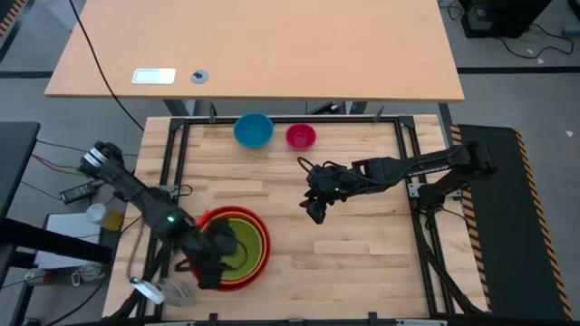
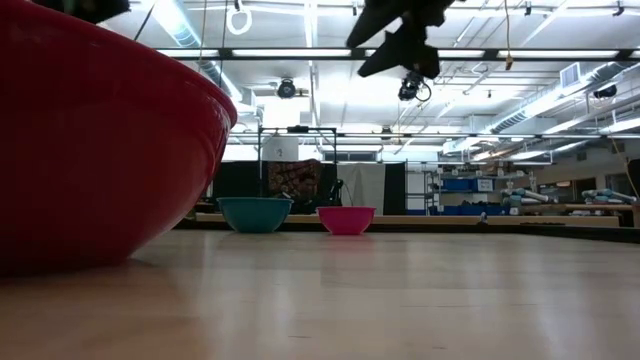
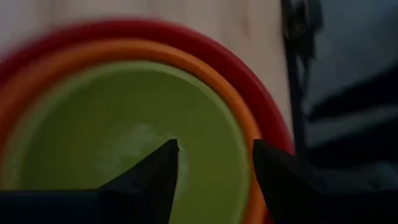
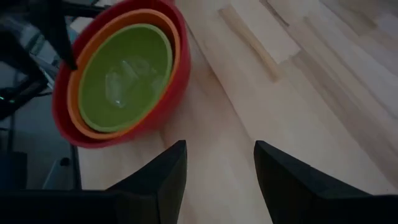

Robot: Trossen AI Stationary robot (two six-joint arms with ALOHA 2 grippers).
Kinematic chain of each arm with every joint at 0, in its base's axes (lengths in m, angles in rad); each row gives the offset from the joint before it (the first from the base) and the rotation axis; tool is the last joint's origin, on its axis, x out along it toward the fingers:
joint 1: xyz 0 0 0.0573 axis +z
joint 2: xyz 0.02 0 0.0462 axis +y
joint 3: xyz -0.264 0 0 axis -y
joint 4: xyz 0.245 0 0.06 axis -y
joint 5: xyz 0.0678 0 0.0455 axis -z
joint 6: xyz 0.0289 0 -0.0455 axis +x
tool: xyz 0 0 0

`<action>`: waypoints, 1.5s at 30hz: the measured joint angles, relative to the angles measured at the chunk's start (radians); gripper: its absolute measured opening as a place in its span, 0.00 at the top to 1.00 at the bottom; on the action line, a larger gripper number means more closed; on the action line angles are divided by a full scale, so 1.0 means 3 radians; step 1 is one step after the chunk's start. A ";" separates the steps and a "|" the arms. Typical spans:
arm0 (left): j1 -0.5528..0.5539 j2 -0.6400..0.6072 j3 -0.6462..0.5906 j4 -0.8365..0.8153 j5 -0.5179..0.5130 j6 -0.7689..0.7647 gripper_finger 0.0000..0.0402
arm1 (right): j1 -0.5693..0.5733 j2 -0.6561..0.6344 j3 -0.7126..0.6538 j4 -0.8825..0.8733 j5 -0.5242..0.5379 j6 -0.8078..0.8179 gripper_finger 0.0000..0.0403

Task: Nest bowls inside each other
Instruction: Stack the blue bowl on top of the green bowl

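Observation:
Three bowls sit nested at the table's near left: red [image 1: 261,252] outermost, orange [image 3: 211,68] inside it, yellow-green [image 3: 124,137] innermost. My left gripper [image 1: 227,252] hangs open just above this stack. In the left wrist view its gap [image 3: 214,165] lies over the yellow-green and orange rims, touching nothing that shows. The blue bowl [image 1: 253,129] and the pink bowl [image 1: 301,137] stand upright side by side at the far edge. My right gripper [image 4: 219,162] hovers open over bare wood near the table's middle, right of the stack [image 4: 121,74].
A black metal frame [image 1: 399,127] runs around the wooden tabletop. Bare wood [image 1: 353,263] lies between the stack and the right edge. In the low view the red bowl's wall [image 2: 90,150] fills the left side. A tan desk [image 1: 272,45] stands beyond the far edge.

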 joint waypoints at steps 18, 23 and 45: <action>0.2780 -0.0525 -0.0393 0.0248 0.0375 0.1004 0.63 | -0.0025 0.0099 0.0057 0.0284 0.0181 0.0036 0.59; 0.3512 -0.0189 -0.0367 0.0358 0.0913 0.1234 0.63 | 0.0198 0.0109 0.0057 0.0305 0.0406 0.0184 0.60; 0.3742 0.1597 0.1060 -0.0646 -0.0184 0.3092 0.56 | 0.0600 0.0452 0.0053 0.0356 0.0623 0.0530 0.60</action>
